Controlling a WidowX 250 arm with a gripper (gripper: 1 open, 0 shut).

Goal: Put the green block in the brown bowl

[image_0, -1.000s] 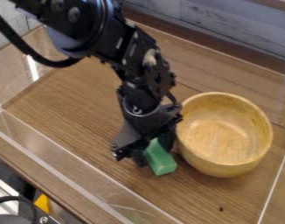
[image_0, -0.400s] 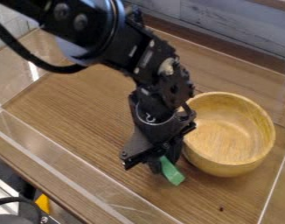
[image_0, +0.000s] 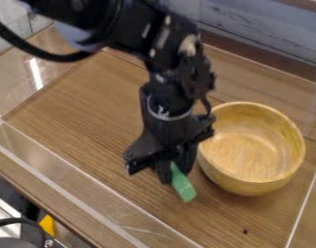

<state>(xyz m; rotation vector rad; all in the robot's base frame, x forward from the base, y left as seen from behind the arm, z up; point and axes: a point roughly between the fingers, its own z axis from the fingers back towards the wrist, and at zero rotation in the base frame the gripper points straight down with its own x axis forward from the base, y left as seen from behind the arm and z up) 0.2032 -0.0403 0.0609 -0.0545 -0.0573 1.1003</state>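
The green block (image_0: 184, 186) is a small bright green bar that sticks down and forward out of my gripper (image_0: 173, 166). The black fingers are shut on its upper end. The block hangs tilted just above the wooden table, close to the left front side of the brown bowl (image_0: 215, 167). The bowl is round, light wood with a thick rim, and nothing lies inside it. My dark arm reaches in from the upper left and hides the table behind the gripper.
The wooden tabletop (image_0: 83, 116) is framed by a low clear wall (image_0: 70, 199) along the front and left. A pale wall runs behind the table at the top right.
The jaws have closed on the green block. The arm has since risen a little and shifted left, with the block's top end between the fingers.
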